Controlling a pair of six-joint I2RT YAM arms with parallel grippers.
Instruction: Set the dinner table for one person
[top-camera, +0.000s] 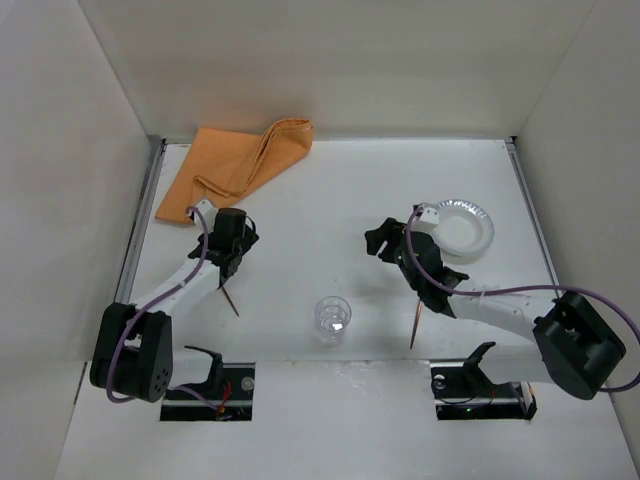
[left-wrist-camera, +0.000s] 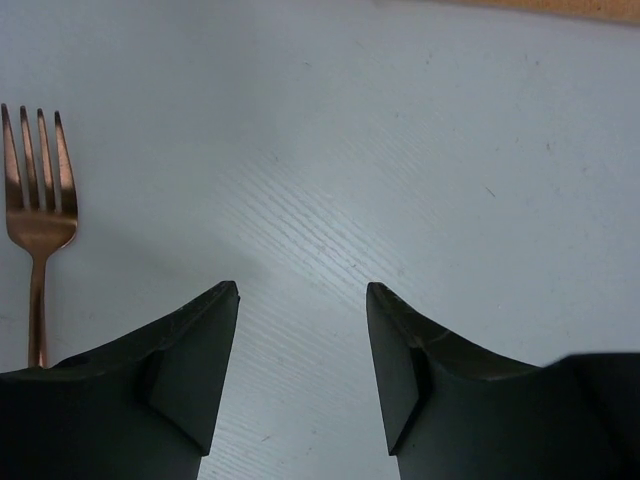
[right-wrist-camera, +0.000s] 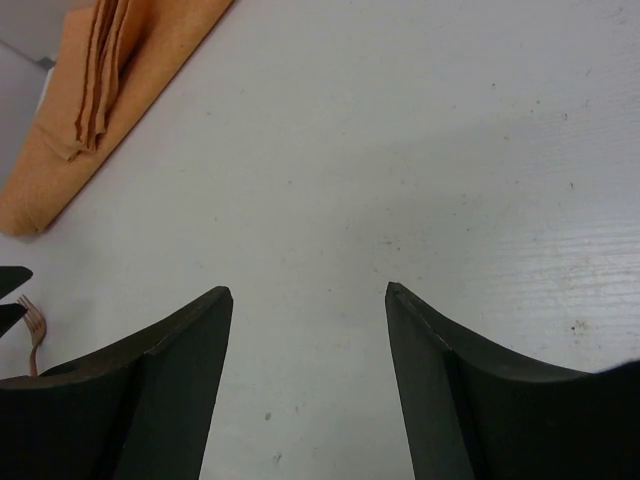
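Jaws gape wide and empty on both arms, seemingly ready to pick. Overhead: left gripper (top-camera: 228, 262) just beyond the fork (top-camera: 230, 298), right gripper (top-camera: 380, 240) beside the plate (top-camera: 488, 232), table (top-camera: 300, 190) beneath. Left wrist: fork left of jaws. Right wrist: bare table ahead, cloth (right-wrist-camera: 100, 120) far left.

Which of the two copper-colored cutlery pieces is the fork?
The fork lies beside the left claw, four tines showing. The other piece, by the right arm, looks like a plain thin stick.
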